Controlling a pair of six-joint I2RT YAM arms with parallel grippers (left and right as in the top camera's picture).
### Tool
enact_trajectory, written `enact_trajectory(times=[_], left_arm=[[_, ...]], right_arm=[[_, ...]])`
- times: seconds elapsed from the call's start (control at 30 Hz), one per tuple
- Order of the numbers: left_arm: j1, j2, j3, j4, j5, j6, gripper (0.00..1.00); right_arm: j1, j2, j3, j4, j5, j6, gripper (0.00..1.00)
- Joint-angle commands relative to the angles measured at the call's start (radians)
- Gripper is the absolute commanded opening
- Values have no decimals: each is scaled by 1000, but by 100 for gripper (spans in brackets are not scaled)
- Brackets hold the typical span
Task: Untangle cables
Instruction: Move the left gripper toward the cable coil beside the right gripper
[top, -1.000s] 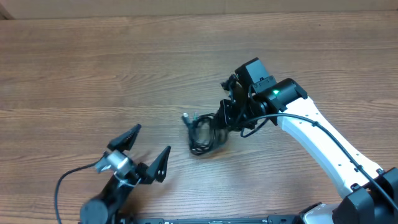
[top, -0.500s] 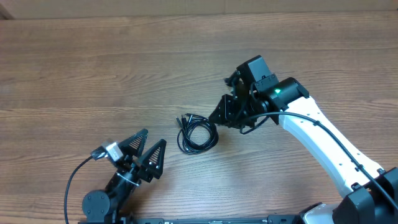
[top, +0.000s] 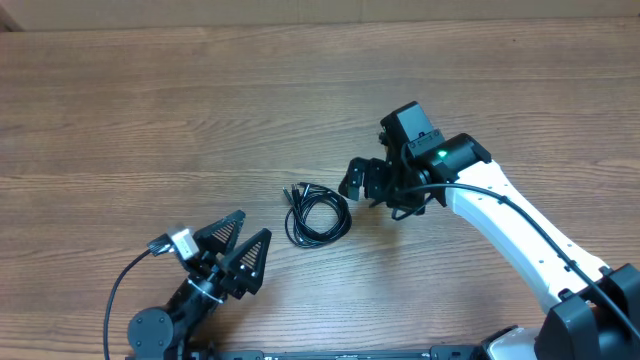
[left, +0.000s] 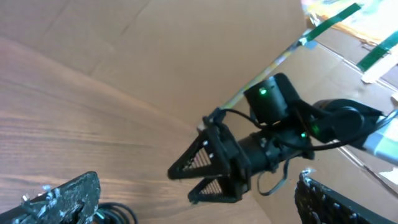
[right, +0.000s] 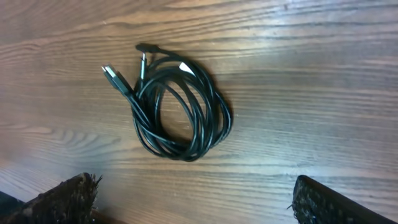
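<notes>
You have the cables lying as one small coil on the wooden table, roughly between your two arms and touched by neither. Your right gripper hangs just to the right of the coil, jaws spread wide with nothing in them. Your left gripper sits nearer the front edge, below and left of the coil, also splayed wide and empty, tips aimed toward it. Bare wood separates each gripper from the coil. The white right arm runs off to the lower right with a green light glowing near its wrist, and a thicker black wire loops out from the left arm at the lower left. From overhead you get only a dark ring with small ends poking out at its upper left. The right wrist view looks straight down and shows several overlapping loops and the plug ends fanned out at the upper left, with that gripper's own fingers in the bottom corners. How many cords make up the coil you cannot tell. The left wrist view catches just a sliver of the coil at its bottom edge, but shows the right gripper side-on as an open V against a tan cardboard wall, with green tape strips at the top right
</notes>
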Motion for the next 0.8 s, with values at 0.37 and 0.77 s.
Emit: enact_trajectory(times=[0.37,0.77], left_arm=[[-7,886,931,-969,-7,572,100],[-27,1423,1083,-1156,283,651,100]], right_arm=[[2,-1,-2,-3,-38,6,100],[2,-1,-2,-7,-27,2,82]])
